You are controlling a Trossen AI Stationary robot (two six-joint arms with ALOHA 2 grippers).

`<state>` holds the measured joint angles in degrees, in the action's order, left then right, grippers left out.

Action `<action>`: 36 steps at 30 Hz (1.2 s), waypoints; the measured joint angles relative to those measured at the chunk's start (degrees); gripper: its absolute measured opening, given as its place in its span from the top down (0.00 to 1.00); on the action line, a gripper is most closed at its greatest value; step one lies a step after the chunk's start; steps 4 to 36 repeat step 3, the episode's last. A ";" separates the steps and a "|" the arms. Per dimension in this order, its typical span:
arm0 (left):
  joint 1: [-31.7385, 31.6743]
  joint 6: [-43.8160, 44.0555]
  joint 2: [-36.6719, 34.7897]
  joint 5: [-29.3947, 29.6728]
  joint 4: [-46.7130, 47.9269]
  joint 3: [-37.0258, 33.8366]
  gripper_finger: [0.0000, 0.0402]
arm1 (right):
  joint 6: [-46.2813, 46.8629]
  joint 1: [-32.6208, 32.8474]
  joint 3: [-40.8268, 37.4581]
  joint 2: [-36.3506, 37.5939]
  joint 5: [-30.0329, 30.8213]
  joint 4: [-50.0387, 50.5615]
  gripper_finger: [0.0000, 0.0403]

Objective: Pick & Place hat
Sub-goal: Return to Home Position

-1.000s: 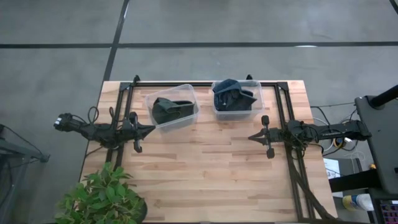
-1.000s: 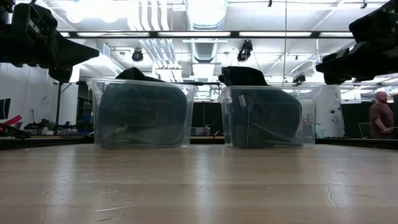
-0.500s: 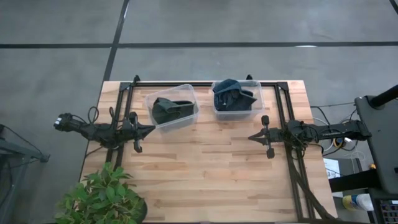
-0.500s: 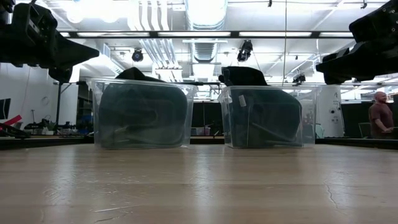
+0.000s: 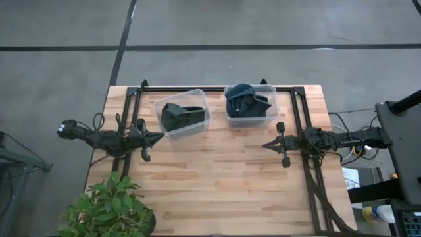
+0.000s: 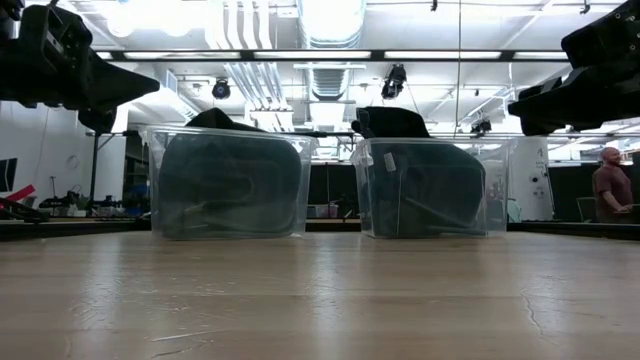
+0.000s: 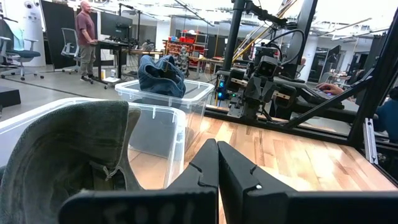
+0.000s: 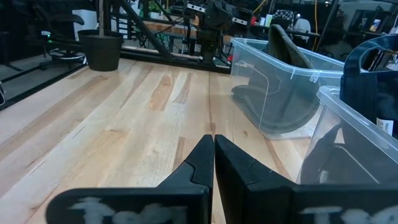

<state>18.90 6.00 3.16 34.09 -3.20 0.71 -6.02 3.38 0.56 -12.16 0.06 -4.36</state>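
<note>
Two clear plastic bins stand side by side near the table's far edge. The left bin (image 5: 183, 112) holds a dark olive hat (image 7: 68, 149); the right bin (image 5: 250, 104) holds a dark blue hat (image 5: 245, 99) whose crown rises above the rim. My left gripper (image 5: 162, 137) hovers shut above the table's left side, just near of the left bin. My right gripper (image 5: 265, 145) hovers shut on the right side, near of the right bin. Both point toward the table's middle and hold nothing.
A potted plant (image 5: 108, 210) sits at the table's near left corner. A black frame rail (image 5: 217, 88) runs along the far edge and down both sides. Bare wood lies between the grippers and toward the near edge. A person (image 6: 611, 190) stands far behind the table.
</note>
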 joint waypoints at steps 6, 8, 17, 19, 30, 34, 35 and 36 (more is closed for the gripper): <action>0.00 0.00 0.00 0.01 -0.02 0.00 1.00 | 0.00 0.00 0.00 0.00 0.00 0.00 0.98; 0.00 0.00 0.00 0.01 -0.02 0.00 1.00 | 0.00 0.00 0.00 0.00 0.00 0.00 0.98; 0.00 0.00 0.00 0.01 -0.02 0.00 1.00 | 0.00 0.00 0.00 0.00 0.00 0.00 0.98; 0.00 0.00 0.00 0.01 -0.02 0.00 1.00 | 0.00 0.00 0.00 0.00 0.00 0.00 0.98; 0.00 0.00 0.00 0.01 -0.02 0.00 1.00 | 0.00 0.00 0.00 0.00 0.00 0.00 0.98; 0.00 0.00 0.00 0.01 -0.02 0.00 1.00 | 0.00 0.00 0.00 0.00 0.00 0.00 0.98; 0.00 0.00 0.00 0.01 -0.02 0.00 1.00 | 0.00 0.00 0.00 0.00 0.00 0.00 0.98; 0.00 0.00 0.00 0.01 -0.02 0.00 1.00 | 0.00 0.00 0.00 0.00 0.00 0.00 0.98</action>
